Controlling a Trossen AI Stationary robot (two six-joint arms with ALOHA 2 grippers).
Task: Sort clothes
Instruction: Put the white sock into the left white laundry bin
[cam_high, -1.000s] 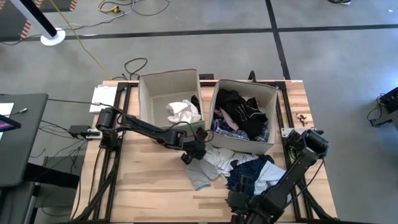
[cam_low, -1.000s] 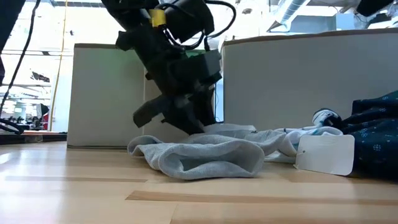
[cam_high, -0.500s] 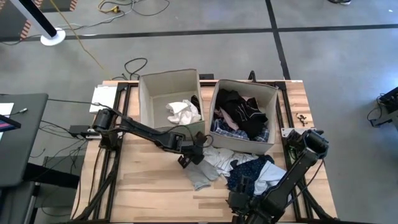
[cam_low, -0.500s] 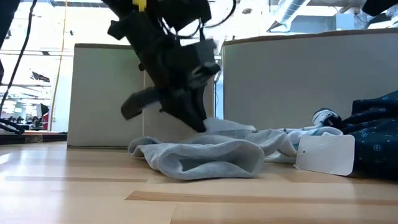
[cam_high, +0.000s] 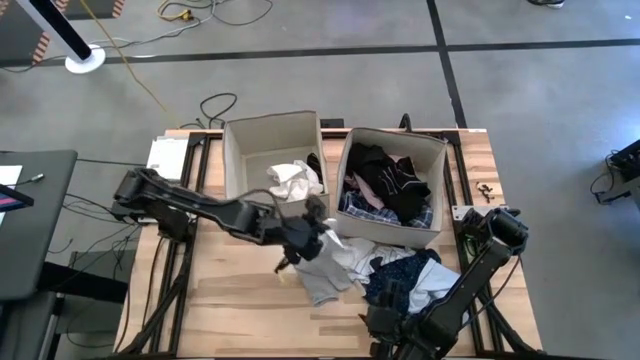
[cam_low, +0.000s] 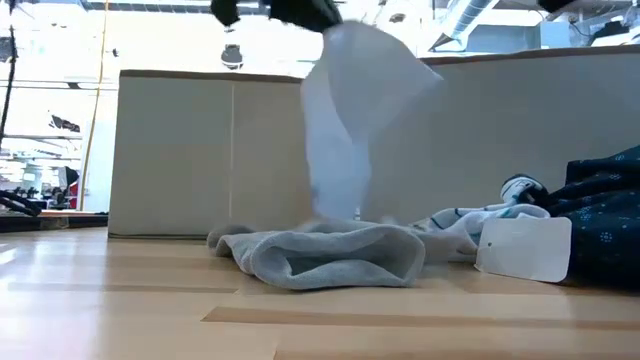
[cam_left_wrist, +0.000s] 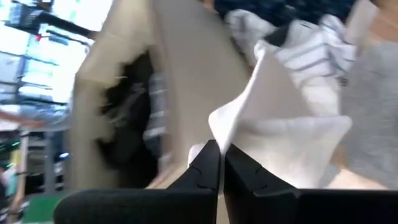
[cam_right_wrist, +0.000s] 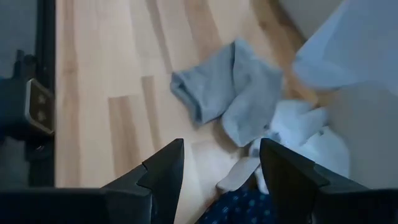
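Observation:
My left gripper (cam_high: 298, 247) is shut on a white garment (cam_high: 332, 240), raised above the heap of clothes at mid-table, just in front of the two beige boxes. In the low view the white garment (cam_low: 352, 110) hangs down from the picture's top. A grey garment (cam_low: 330, 255) lies crumpled flat on the wood in front of it. A navy dotted garment (cam_high: 402, 274) lies to the right. My right gripper (cam_right_wrist: 221, 174) hovers open near the table's front edge, clear of the clothes. My left gripper pinches a peak of the white garment (cam_left_wrist: 225, 127) between its two shut fingers (cam_left_wrist: 208, 167). The fingers slant downward from the table's left side. The cloth hangs below them in a drawn-out cone, and its lower end (cam_low: 338, 205) reaches down to the heap behind the grey garment.
The left box (cam_high: 232, 160) holds white clothes (cam_high: 295, 180). The right box (cam_high: 436, 160) holds dark and plaid clothes. A white tag (cam_low: 522, 246) sits beside the navy garment. Bare wood lies left of and in front of the heap.
My left gripper has shut on the white garment and risen steeply, tipping more level. The garment's pinched part has been pulled up into a hanging cone, while its lower end and the grey garment have stayed on the table.

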